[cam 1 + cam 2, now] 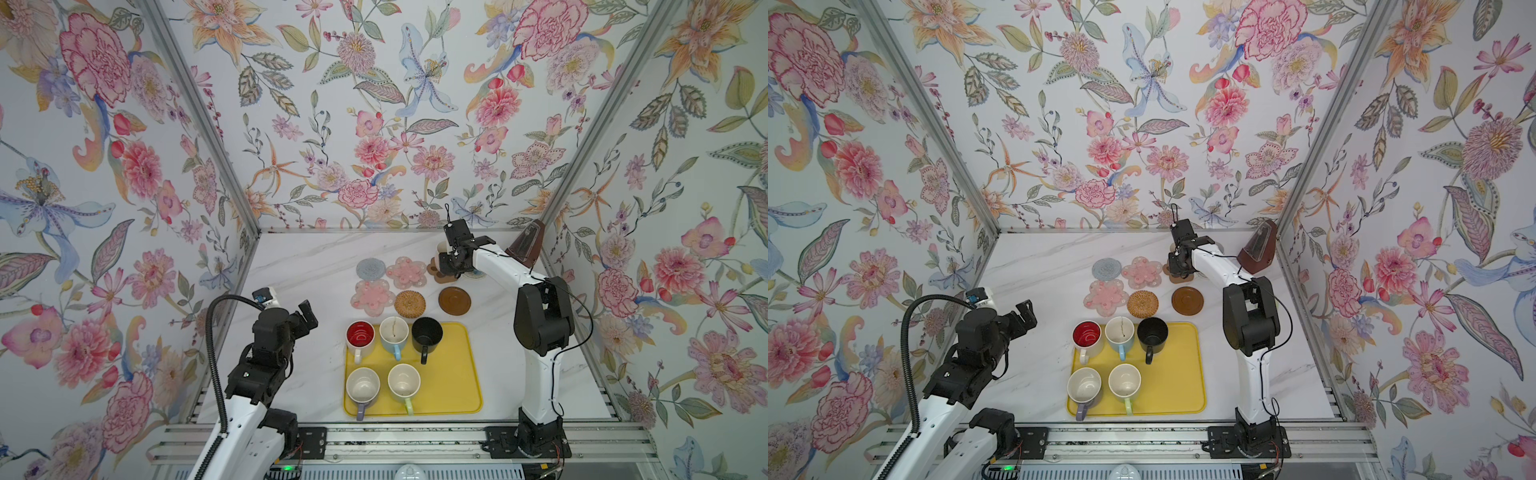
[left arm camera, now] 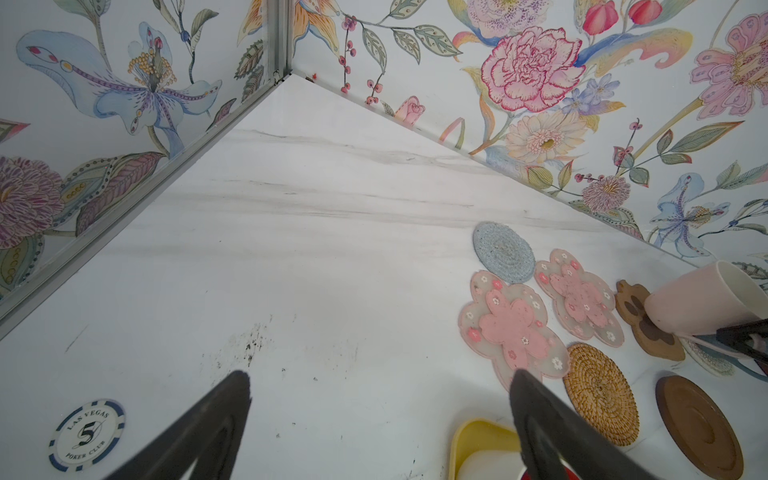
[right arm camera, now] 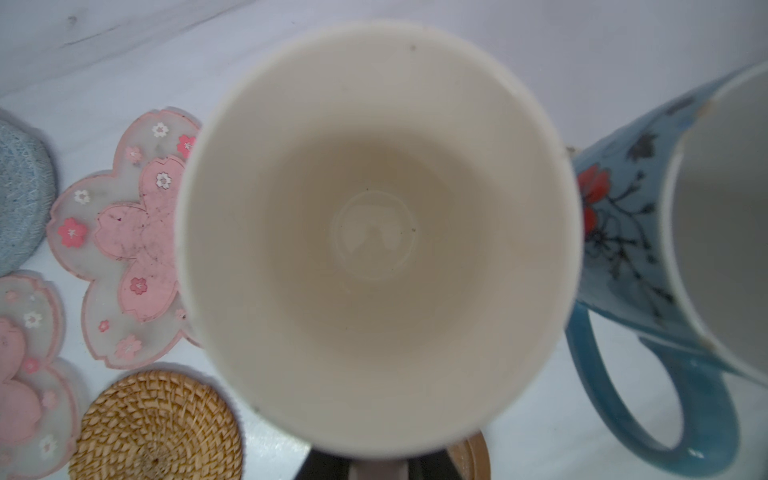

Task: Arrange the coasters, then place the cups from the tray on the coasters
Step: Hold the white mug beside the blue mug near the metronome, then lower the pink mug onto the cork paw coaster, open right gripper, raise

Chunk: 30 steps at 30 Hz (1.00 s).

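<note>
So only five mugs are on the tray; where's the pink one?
Back right in a top view: pink mug, held by right gripper over paw coaster.

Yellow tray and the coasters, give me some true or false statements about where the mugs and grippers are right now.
Five mugs stand on the yellow tray. True.
The right gripper holds nothing. False: it is shut on the pink mug.
The left gripper is open and empty. True.
A mug stands on the dark-brown wooden disc. False: the disc is bare.
The blue mug is off the tray, beside the pink mug. True.
</note>
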{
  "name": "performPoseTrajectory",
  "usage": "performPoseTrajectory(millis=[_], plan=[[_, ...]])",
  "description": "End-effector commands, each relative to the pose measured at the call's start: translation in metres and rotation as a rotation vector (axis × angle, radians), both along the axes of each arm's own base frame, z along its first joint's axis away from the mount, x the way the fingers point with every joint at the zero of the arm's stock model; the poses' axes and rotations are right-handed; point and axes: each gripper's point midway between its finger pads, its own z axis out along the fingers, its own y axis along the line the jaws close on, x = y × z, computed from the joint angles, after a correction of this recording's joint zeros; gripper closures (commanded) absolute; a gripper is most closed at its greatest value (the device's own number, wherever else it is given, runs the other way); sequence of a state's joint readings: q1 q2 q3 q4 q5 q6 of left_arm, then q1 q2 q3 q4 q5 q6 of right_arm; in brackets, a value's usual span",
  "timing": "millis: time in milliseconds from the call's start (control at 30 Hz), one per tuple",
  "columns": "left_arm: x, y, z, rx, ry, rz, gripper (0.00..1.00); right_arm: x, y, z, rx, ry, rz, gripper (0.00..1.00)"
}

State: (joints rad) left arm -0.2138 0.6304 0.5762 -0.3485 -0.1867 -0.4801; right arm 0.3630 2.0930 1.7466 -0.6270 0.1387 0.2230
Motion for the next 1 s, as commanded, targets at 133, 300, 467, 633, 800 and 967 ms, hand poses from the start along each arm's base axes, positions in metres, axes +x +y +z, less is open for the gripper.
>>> performPoseTrajectory(millis=[133, 300, 467, 633, 800, 967], plan=[[-0.003, 0.003, -0.010, 0.001, 0.032, 0.014, 0.01, 0.016, -0.003, 0.006, -0.009, -0.044, -0.011, 1.00], [-0.003, 0.004, -0.010, 0.001, 0.032, 0.014, 0.01, 0.015, -0.003, 0.001, -0.009, -0.035, -0.009, 1.00], [-0.003, 0.004, -0.010, 0.000, 0.031, 0.014, 0.01, 0.014, -0.003, -0.004, -0.011, -0.024, -0.011, 1.00], [-0.003, 0.003, -0.009, -0.001, 0.031, 0.014, 0.01, 0.013, -0.003, -0.007, -0.007, -0.015, -0.012, 1.00], [-0.003, 0.003, -0.008, 0.000, 0.030, 0.013, 0.01, 0.012, -0.002, 0.000, 0.001, -0.026, -0.016, 0.91], [-0.003, 0.003, -0.008, -0.001, 0.031, 0.015, 0.01, 0.011, -0.001, 0.007, 0.014, -0.037, -0.017, 0.71]])
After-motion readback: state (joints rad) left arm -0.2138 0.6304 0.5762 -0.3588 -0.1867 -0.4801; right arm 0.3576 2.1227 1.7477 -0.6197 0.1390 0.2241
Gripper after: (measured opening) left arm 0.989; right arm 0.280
